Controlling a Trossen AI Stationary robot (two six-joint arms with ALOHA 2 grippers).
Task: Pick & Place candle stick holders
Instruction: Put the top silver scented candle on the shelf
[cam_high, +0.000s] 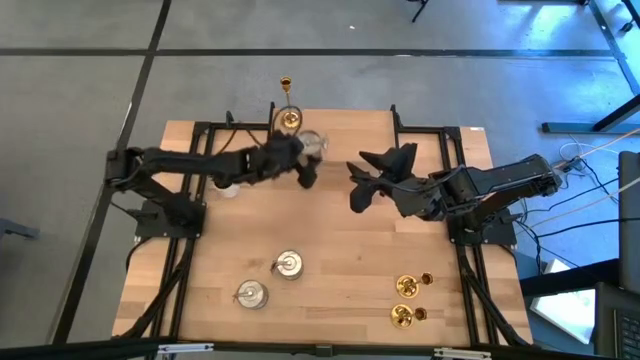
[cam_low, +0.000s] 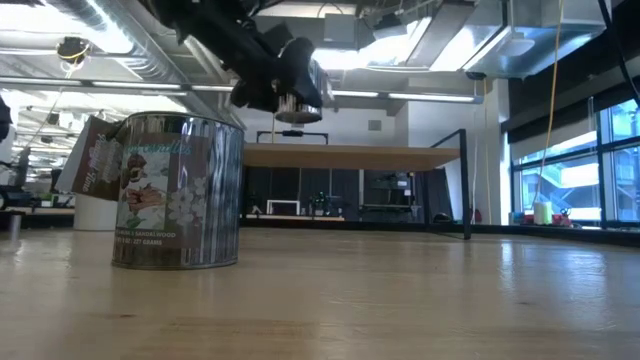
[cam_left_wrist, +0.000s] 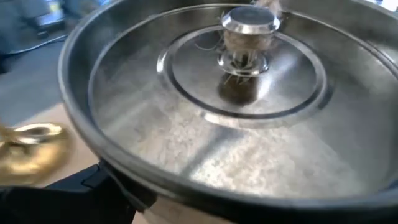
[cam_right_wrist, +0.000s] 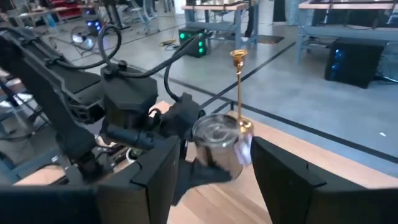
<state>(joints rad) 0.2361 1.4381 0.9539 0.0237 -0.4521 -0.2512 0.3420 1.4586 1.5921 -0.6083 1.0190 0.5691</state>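
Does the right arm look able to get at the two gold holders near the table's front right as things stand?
Probably yes: the right gripper is open and empty, and the gold holders stand on its side with bare table around them.

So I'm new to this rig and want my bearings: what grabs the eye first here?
The left gripper holds a squat silvery holder in the air near the table's far edge, beside an upright gold holder. The right gripper waits open mid-table. A floral tin stands at the left of the low view.

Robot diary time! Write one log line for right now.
left gripper: holding silvery holder raised near gold holder | right gripper: open, empty, mid-table | four holders at near edge
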